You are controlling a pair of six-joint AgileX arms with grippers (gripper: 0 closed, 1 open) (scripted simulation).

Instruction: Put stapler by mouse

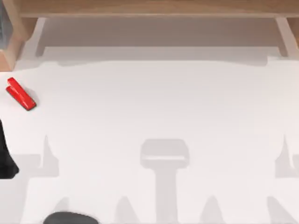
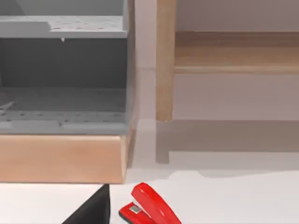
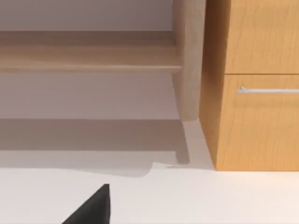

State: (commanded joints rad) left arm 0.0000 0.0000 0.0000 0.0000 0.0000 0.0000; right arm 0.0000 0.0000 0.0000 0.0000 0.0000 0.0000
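at nine o'clock on the table (image 1: 154,107), lying free and ungripped — stapler (image 1: 21,94), well apart from the mouse (image 1: 70,218) down at seven; left gripper (image 1: 5,161) just below, finger spread impossible to tell — could nudge the slanted bar off the left edge through a misaligned approach.

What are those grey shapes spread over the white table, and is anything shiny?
Top view: the pale grey shapes on the table are soft shadows, seemingly of the rig overhead; the red stapler lies at the left edge, the dark mouse at the bottom edge. Left wrist view: the stapler shows a glossy highlight.
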